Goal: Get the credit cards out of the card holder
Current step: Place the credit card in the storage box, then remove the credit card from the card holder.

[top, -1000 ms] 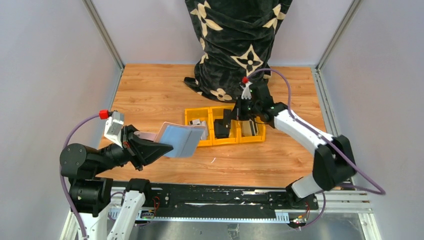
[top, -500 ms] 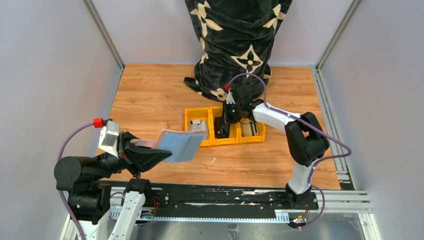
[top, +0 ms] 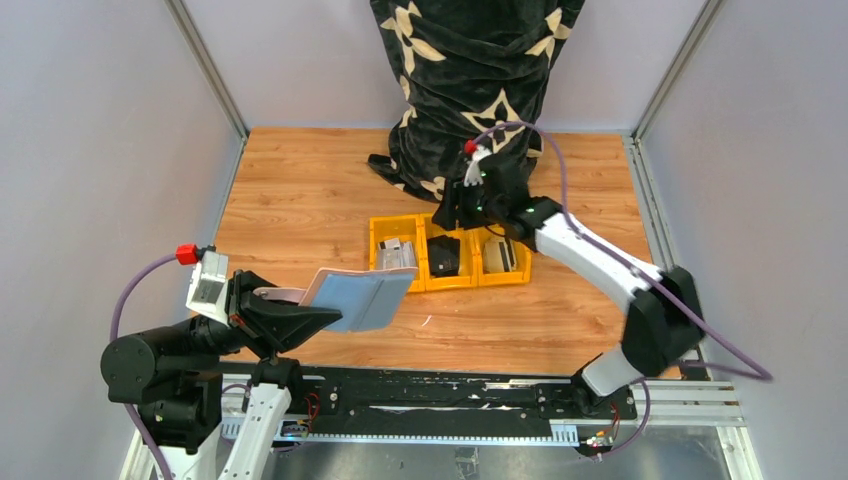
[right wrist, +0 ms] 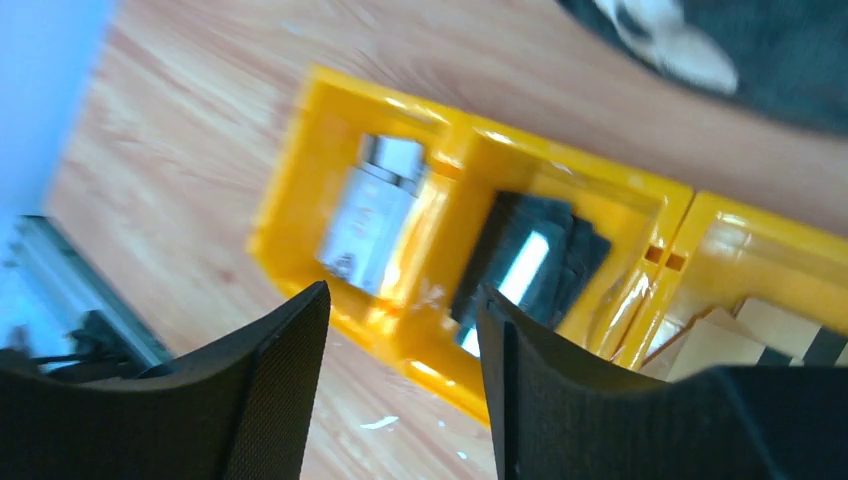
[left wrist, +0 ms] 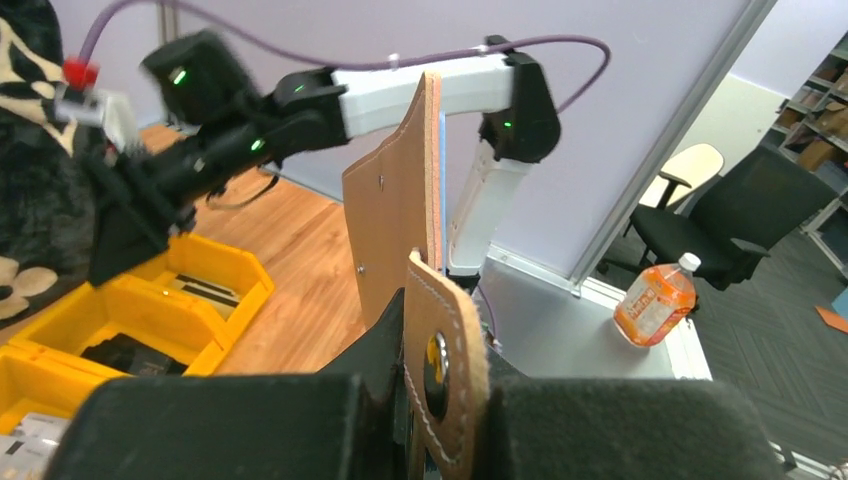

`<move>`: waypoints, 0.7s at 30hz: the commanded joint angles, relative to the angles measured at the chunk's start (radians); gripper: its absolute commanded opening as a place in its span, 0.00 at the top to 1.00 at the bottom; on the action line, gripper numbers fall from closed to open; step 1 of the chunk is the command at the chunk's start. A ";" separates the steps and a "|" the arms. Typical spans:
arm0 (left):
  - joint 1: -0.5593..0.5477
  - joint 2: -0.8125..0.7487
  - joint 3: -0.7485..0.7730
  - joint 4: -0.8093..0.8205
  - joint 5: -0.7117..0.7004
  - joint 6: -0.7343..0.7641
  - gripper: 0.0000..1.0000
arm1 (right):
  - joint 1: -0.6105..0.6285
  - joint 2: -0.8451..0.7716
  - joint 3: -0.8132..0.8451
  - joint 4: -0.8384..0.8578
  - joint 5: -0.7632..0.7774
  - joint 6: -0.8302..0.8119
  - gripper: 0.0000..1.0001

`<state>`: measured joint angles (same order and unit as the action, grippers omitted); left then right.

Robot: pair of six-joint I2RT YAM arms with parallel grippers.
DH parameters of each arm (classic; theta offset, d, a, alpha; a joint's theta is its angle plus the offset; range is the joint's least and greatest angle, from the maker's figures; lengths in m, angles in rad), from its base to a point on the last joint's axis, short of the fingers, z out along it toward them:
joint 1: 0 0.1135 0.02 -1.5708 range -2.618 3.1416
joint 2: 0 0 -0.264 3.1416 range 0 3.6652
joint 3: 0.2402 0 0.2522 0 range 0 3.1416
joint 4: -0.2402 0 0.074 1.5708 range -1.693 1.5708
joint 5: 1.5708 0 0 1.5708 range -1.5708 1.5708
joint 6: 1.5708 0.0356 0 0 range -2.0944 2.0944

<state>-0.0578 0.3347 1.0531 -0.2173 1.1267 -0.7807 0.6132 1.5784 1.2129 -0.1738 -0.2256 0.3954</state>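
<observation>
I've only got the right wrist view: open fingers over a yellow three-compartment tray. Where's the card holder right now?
Observer: The left gripper holds the card holder in the air, just in front of the yellow tray, by its left compartment.
Operator: Gripped where?
Observer: By its snap tab, pinched in that gripper. The holder's body juts out toward the tray.

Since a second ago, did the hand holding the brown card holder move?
Yes. The left hand and its card holder slid down in the top view, toward the robot and away from the yellow tray.
</observation>
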 commanded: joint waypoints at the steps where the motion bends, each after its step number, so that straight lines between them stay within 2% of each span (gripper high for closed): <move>1: -0.005 0.005 -0.022 0.085 0.019 -0.082 1.00 | 0.015 -0.244 -0.047 0.061 -0.079 -0.005 0.39; 3: -0.005 0.003 -0.035 0.135 0.017 -0.122 1.00 | 0.014 -0.349 -0.108 0.149 -0.189 0.037 0.36; 7: -0.006 0.006 -0.035 0.195 0.019 -0.167 1.00 | 0.038 -0.534 -0.310 0.551 -0.437 0.197 0.26; 10: -0.007 0.006 -0.024 0.212 0.024 -0.185 1.00 | 0.137 -0.644 -0.441 0.803 -0.499 0.212 0.25; 15: -0.007 -0.004 -0.003 0.212 0.027 -0.198 1.00 | 0.338 -0.704 -0.480 0.883 -0.497 0.084 0.23; 18: -0.007 -0.005 0.005 0.213 0.027 -0.201 1.00 | 0.413 -0.677 -0.468 0.949 -0.494 0.080 0.23; 21: -0.007 -0.002 0.013 0.213 0.025 -0.198 1.00 | 0.456 -0.649 -0.449 0.975 -0.479 0.082 0.27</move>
<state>-0.0605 0.3374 1.0370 -0.0418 1.1461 -0.9627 1.0157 0.9039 0.7357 0.6739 -0.6949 0.5026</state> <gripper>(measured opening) 0.110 0.755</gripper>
